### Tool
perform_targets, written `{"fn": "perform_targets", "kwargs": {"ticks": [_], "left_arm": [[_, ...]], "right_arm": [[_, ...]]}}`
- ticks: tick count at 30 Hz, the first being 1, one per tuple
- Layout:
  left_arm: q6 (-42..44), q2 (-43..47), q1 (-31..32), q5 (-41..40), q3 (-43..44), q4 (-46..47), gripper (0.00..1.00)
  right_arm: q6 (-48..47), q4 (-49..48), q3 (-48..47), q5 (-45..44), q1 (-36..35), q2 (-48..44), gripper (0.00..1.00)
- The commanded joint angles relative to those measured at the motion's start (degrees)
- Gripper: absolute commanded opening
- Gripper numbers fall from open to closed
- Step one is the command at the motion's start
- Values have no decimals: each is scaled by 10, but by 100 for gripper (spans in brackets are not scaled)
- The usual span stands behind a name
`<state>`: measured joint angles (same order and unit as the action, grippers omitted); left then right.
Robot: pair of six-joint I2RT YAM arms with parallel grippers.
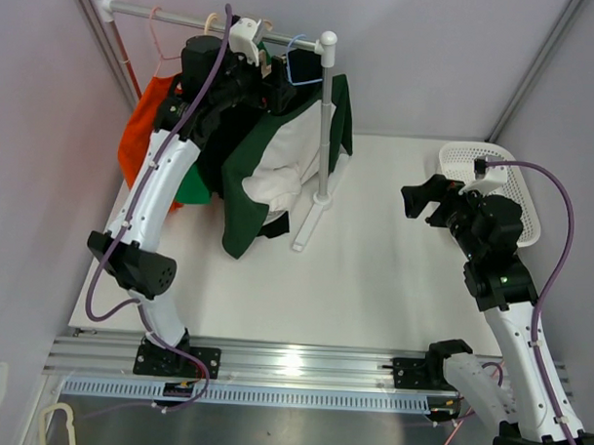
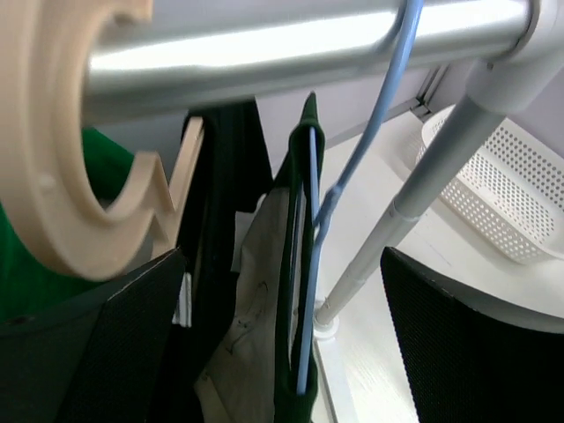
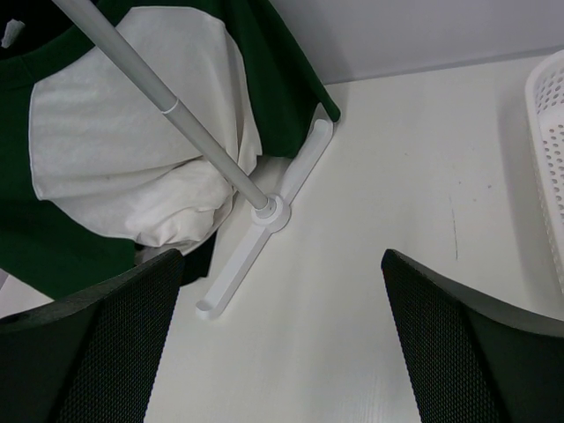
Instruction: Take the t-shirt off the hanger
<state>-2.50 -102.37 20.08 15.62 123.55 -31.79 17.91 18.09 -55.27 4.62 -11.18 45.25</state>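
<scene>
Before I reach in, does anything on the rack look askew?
Yes: the green-and-white t-shirt hangs lopsided on its blue hanger, its white part bunched against the rack's upright pole instead of hanging flat.

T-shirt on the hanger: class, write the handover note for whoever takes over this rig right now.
Left hand: open, empty, raised to the rail, facing the blue hanger.
Right hand: open, empty, beside the white basket.
Green-and-white t-shirt: hanging on the blue hanger at the rail's right end, among other garments.
Done: nothing yet; the shirt is not gripped.
Left: grip the shirt and work it off the hanger.
</scene>
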Motion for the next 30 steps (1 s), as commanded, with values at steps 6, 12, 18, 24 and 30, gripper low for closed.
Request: {"fn": "perform_targets", "kwargs": {"ticks": [6, 12, 18, 24, 30], "left_arm": [[1, -56, 5, 9, 101, 28, 80], [-2, -68, 6, 26, 100, 40, 75], [12, -69, 11, 31, 98, 38, 69], [12, -87, 12, 42, 108, 42, 51], [-1, -110, 13, 58, 126, 40, 44]], "right_arm": [[-11, -25, -19, -14, 3, 1, 99], [-11, -20, -19, -21, 6, 0, 99], [-11, -17, -17, -24, 7, 0, 99], [-11, -17, -20, -23, 8, 4, 99], [-6, -20, -20, -22, 9, 7, 99]]}}
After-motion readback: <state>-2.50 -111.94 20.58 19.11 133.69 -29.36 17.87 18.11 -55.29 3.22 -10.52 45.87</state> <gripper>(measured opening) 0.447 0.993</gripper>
